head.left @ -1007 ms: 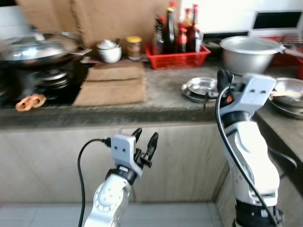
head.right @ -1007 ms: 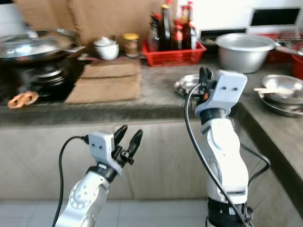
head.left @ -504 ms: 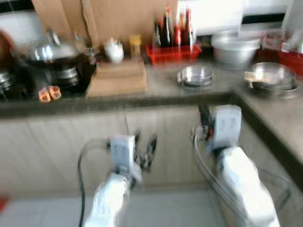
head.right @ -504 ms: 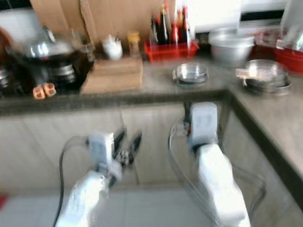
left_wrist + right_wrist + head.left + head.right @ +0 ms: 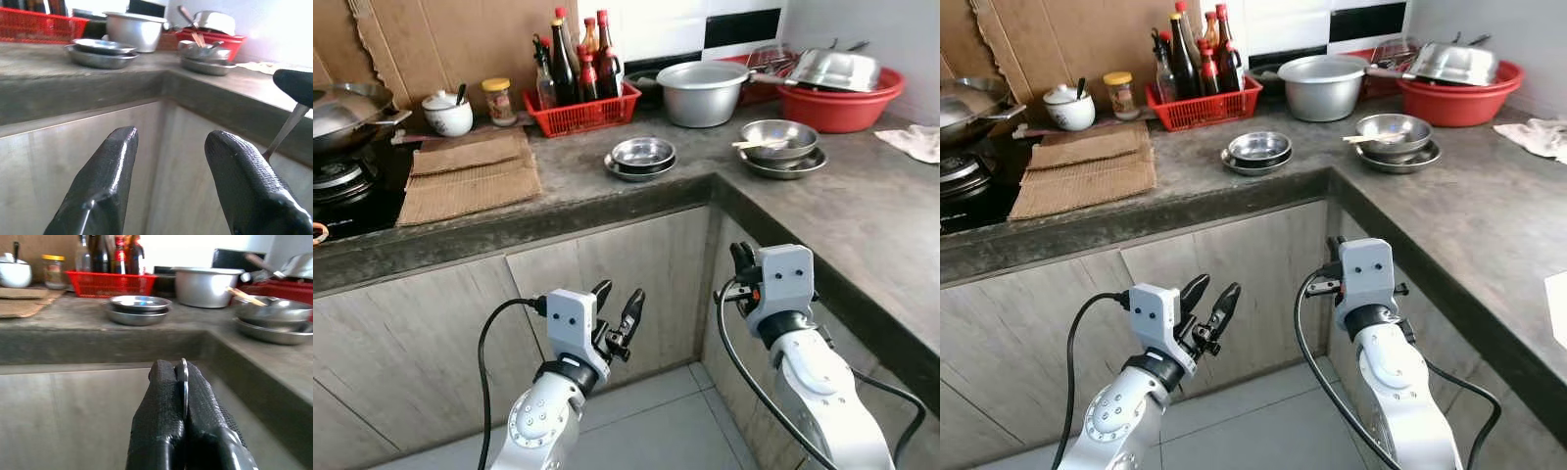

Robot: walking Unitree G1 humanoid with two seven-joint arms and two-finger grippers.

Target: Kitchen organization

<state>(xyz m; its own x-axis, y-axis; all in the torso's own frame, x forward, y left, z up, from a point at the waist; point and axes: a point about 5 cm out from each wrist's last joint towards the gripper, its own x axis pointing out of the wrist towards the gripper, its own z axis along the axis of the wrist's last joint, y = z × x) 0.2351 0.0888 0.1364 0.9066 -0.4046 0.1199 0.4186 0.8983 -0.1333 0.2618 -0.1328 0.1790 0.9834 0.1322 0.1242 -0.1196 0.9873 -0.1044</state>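
Standing off from the counter (image 5: 607, 191), likely between steps. Left gripper (image 5: 617, 315) spread and empty below the counter edge; right gripper (image 5: 180, 382) pinched on a thin metal piece (image 5: 184, 382). Next: turning further right, with the arms still low.

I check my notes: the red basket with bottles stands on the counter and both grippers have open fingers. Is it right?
Not quite. The red basket does stand on the counter, and the left gripper is open, but the right wrist view shows the right gripper shut on a thin metal piece.
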